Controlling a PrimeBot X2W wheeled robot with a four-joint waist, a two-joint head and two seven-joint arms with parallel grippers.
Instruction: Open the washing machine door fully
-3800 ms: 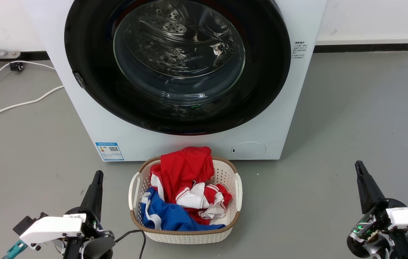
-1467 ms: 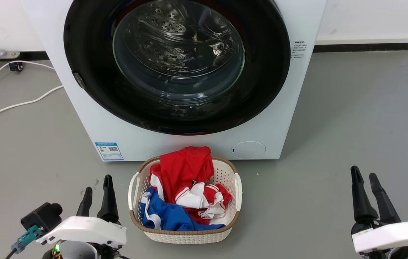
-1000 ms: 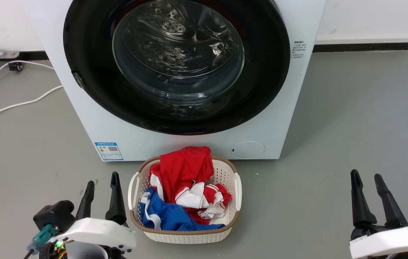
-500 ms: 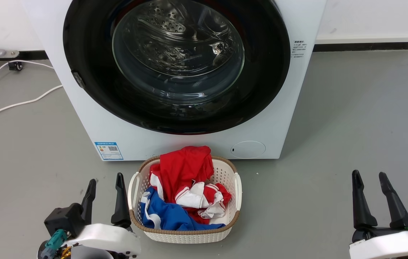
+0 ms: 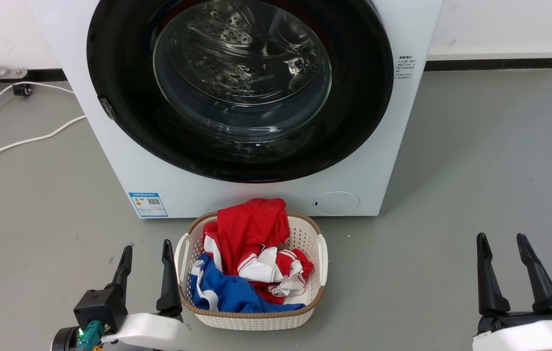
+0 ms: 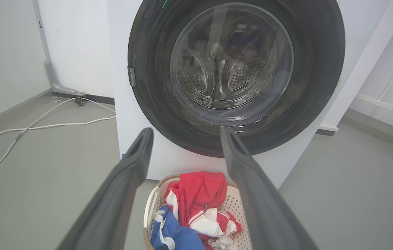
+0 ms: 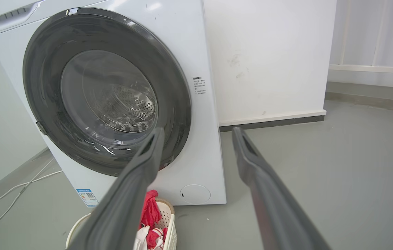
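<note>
The white washing machine [image 5: 168,185] stands straight ahead, and its round washing machine door [image 5: 120,97] with a glossy black rim and clear glass centre lies flat against the front. A small latch [image 5: 107,108] sits on the rim's left edge. My left gripper [image 5: 146,244] is open, low at the lower left, close beside the basket's left handle. My right gripper [image 5: 501,237] is open at the lower right above bare floor. Both are well short of the door. In the wrist views the door [image 6: 321,69] [image 7: 36,80] is ahead of the left gripper [image 6: 186,130] and right gripper [image 7: 198,130].
A white laundry basket [image 5: 322,265] with red, white and blue clothes stands on the grey floor right before the machine. White cables [image 5: 17,141] trail across the floor at the left. A white wall [image 7: 269,52] with dark skirting runs behind at the right.
Both grippers have gone from shut to open. My left gripper has shifted right, toward the basket, and the right one has risen slightly. The door has not moved.
</note>
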